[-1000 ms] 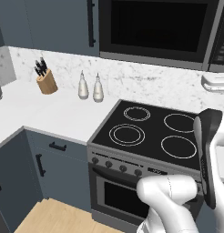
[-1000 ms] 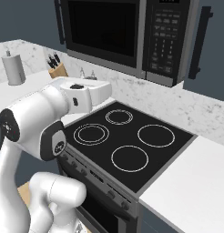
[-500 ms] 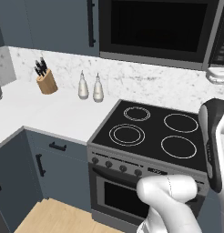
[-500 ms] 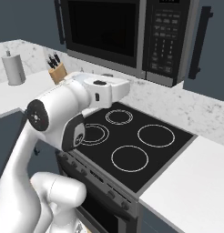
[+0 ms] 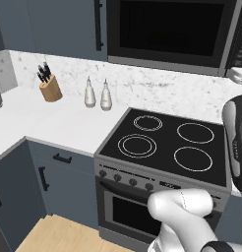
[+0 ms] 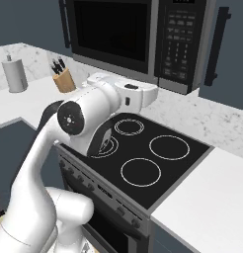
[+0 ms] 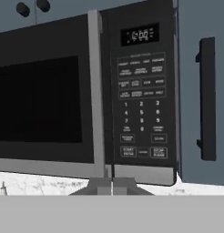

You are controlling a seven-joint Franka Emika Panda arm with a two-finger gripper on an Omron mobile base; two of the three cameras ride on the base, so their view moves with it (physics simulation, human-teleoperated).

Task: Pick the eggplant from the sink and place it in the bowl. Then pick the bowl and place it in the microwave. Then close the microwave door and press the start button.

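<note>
Since the last frame I have the arm raised further toward the microwave [image 6: 143,39]; gripper [image 7: 112,184] jaws together, empty. Microwave door [image 7: 45,100] closed above stove [image 5: 165,145]; white marble surface [image 5: 59,123].

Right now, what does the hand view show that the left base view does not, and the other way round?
Only the hand view gives the keypad panel with its lit display, and a dark cabinet handle beside it. Only the left base view gives the stove, the knife block and two shakers. Both share the microwave with its door closed.
</note>
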